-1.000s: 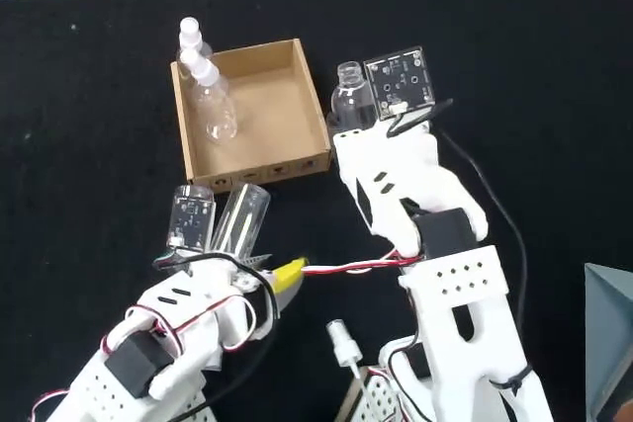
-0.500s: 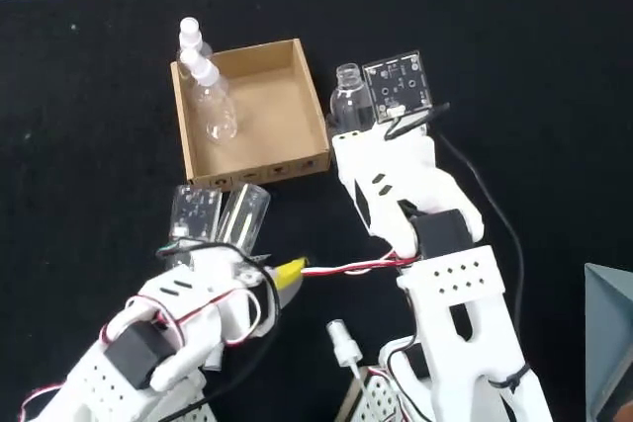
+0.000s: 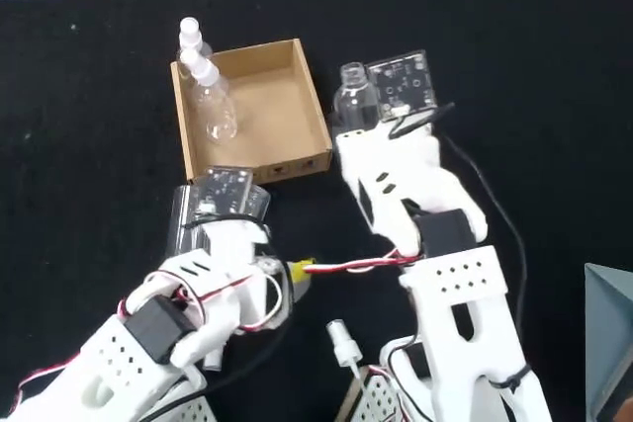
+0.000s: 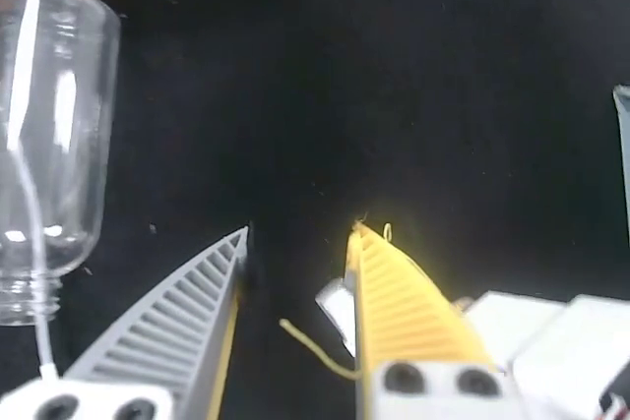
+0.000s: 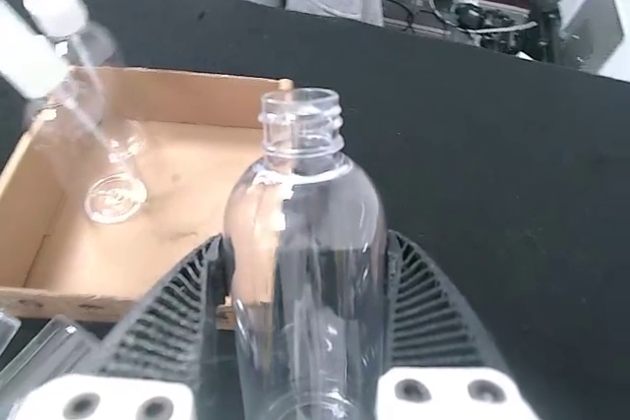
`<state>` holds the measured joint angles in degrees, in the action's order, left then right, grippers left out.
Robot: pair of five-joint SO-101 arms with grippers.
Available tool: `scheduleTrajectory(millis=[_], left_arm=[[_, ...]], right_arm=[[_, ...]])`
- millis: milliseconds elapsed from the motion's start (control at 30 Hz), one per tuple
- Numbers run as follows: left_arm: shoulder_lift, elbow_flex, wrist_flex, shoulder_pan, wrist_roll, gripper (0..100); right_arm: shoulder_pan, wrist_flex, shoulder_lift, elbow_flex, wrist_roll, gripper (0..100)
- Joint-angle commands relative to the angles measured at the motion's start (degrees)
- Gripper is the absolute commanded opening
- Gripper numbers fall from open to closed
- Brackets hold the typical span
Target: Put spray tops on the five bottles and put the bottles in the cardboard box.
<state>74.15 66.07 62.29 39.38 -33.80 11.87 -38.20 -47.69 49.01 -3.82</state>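
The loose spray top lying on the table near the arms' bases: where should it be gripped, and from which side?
Grip the spray top at its thick white head, from above, jaws closing across it. It lies flat on the table, and the thin tube trailing from it is probably too slight to hold.

Your open cardboard box (image 3: 272, 116) holds two capped bottles (image 3: 213, 106). An uncapped bottle (image 3: 353, 96) stands upright beside it, clamped in the right claw (image 5: 303, 272). A clear bottle (image 4: 49, 125) lies just below the box, and a spray top (image 3: 345, 341) lies loose, well apart.

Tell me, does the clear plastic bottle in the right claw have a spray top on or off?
Off: the clear plastic bottle, upright in the right claw, shows a bare, open threaded neck.
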Motion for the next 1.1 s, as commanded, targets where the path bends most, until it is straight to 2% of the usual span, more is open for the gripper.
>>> scheduleTrajectory(millis=[0, 567, 933, 1067], left_arm=[[-3.5, -4.7, -0.4, 5.1, -2.8, 14], [-25.2, -9.1, -4.2, 14.2, -12.9, 15], [-34.5, -13.5, -4.4, 18.7, -18.6, 15], [-38.5, -13.8, -9.0, 19.3, -18.8, 15]], right_arm=[[-3.6, 2.4, -2.4, -1.2, 2.1, 9.3], [-13.1, 2.4, -2.3, -5.1, 2.8, 9.3], [-13.3, 2.5, -2.2, -5.1, 2.8, 9.3], [-13.0, 2.5, -2.2, -5.1, 2.8, 9.3]])
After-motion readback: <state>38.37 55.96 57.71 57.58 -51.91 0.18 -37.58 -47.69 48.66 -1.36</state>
